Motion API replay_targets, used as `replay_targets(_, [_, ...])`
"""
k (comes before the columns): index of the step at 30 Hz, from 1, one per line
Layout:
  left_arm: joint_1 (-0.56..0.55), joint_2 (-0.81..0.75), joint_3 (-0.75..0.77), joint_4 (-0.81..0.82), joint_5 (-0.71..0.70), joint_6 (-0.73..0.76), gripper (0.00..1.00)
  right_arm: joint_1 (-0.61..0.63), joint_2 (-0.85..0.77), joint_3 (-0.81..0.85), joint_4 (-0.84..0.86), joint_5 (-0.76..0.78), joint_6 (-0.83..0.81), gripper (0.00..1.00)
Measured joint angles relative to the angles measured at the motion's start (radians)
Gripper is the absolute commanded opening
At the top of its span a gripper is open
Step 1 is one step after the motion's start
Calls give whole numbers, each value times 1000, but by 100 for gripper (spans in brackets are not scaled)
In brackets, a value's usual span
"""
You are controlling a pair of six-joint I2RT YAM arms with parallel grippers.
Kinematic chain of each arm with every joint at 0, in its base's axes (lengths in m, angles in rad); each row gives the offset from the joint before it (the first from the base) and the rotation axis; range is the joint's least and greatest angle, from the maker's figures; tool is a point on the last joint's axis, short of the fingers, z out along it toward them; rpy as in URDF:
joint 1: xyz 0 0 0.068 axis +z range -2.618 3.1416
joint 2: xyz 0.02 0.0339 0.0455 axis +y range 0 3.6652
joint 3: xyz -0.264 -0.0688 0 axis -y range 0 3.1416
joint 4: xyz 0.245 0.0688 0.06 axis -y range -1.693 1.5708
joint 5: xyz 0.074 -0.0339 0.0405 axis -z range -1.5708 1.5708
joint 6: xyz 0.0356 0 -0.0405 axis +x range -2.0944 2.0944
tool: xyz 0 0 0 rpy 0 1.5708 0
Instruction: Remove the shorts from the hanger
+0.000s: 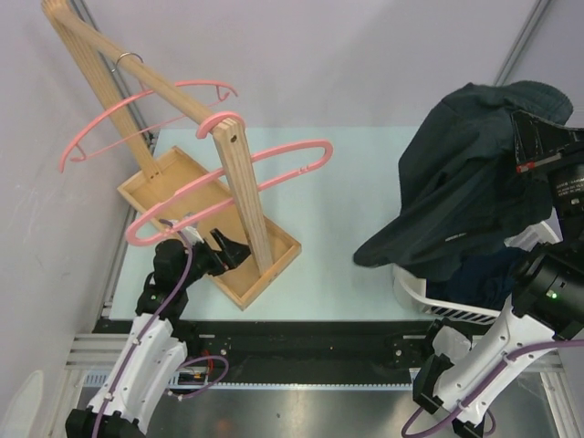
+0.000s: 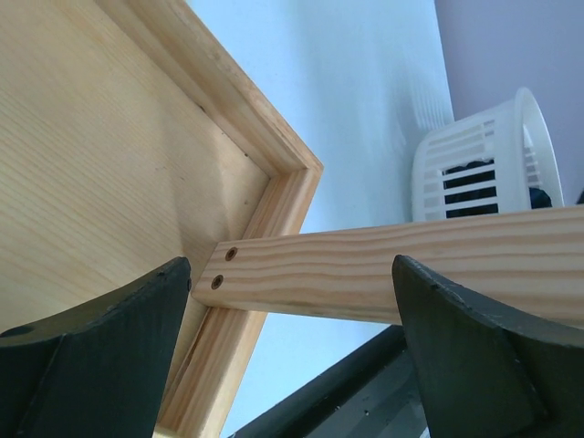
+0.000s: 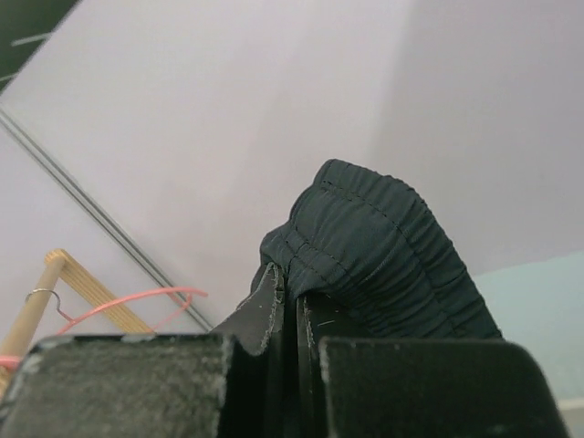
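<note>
The blackish-green shorts point(image 1: 465, 173) hang at about two o'clock over the worktop point(image 1: 347, 210), lifted by the waistband, with their lower folds draped onto the white basket point(image 1: 415, 294) at four o'clock. The right tool point(image 3: 287, 292) is pinched tight on that elastic band; its own camera shows the cloth bunched between the closed fingers. Under the drape, a patch of the navy shorts point(image 1: 479, 272) shows inside the basket.

Over at nine to ten o'clock, the near hanger point(image 1: 274, 157) and the far hanger point(image 1: 137, 114) both hang bare on the wooden rack point(image 1: 245, 182). So I'd say the taking-off is done for both pairs, and what is left is lowering the dark pair into the basket and letting go.

The left tool point(image 1: 217, 254) sits low at the rack's foot, spread wide with both fingers on the same side of the upright, holding nothing.

From above, the right tool is in view at the cloth's edge. Most of the navy pair and much of the basket's rim are covered. I can't tell whether the left fingers touch the wood.
</note>
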Motion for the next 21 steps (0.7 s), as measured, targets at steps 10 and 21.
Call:
replay_targets(10, [-85, -61, -14, 32, 7, -39, 97, 68, -3, -295, -181, 58, -140, 0])
replay_targets(21, [-229, -145, -29, 8, -76, -81, 98, 267, 181, -149, -435, 332, -370, 0])
